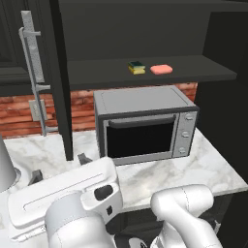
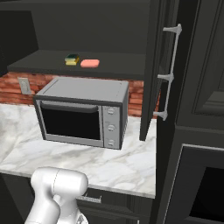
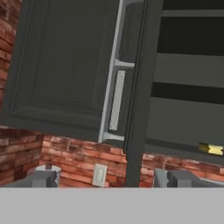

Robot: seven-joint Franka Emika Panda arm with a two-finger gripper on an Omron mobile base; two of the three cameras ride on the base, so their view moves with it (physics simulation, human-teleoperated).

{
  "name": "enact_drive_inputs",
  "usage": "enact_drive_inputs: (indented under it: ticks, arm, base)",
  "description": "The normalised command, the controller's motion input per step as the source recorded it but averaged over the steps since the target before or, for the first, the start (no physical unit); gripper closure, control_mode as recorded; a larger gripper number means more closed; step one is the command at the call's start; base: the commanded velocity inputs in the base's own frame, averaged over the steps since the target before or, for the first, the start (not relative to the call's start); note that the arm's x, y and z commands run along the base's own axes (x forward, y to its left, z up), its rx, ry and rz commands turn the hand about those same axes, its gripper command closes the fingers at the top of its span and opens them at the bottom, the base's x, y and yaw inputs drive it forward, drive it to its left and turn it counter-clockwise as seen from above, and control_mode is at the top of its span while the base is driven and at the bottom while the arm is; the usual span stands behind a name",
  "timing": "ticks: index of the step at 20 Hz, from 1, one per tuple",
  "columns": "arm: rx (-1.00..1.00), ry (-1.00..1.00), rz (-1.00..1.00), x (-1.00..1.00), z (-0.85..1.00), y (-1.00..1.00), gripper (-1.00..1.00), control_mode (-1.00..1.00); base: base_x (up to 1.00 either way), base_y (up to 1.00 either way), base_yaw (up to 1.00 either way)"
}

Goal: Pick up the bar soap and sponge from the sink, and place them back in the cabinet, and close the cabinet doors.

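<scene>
gripper [image 3: 105, 178]: spread wide, empty, aimed up at left door [image 3: 65, 70] edge and handle [image 3: 114, 87]
sponge [image 1: 136, 67], soap [image 1: 161, 69]: side by side on cabinet shelf [image 1: 193, 70]
cut off: sponge in hand view

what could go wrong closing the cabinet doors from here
The left cabinet door stands edge-on to the open end effector, so a push could glance off its edge or snag the handle. The right cabinet door is also open. The sponge and bar soap sit near the shelf's front edge, but are unlikely to be hit.

Grey microwave [image 1: 145, 123] on marble counter [image 1: 193, 167]
</scene>
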Motion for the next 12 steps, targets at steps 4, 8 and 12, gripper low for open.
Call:
enact_drive_inputs:
  ticks: [4, 8, 12]
  arm:
    - [0.00, -0.01, -0.01, 0.20, -0.15, 0.42, -1.00, -1.00]
    - [0.00, 0.00, -0.02, 0.30, -0.12, 0.46, -1.00, -1.00]
    - [0.00, 0.00, -0.02, 0.37, -0.04, 0.38, -1.00, -1.00]
  base:
    - [0.00, 0.00, 0.00]
    - [0.00, 0.00, 0.00]
    - [0.00, 0.00, 0.00]
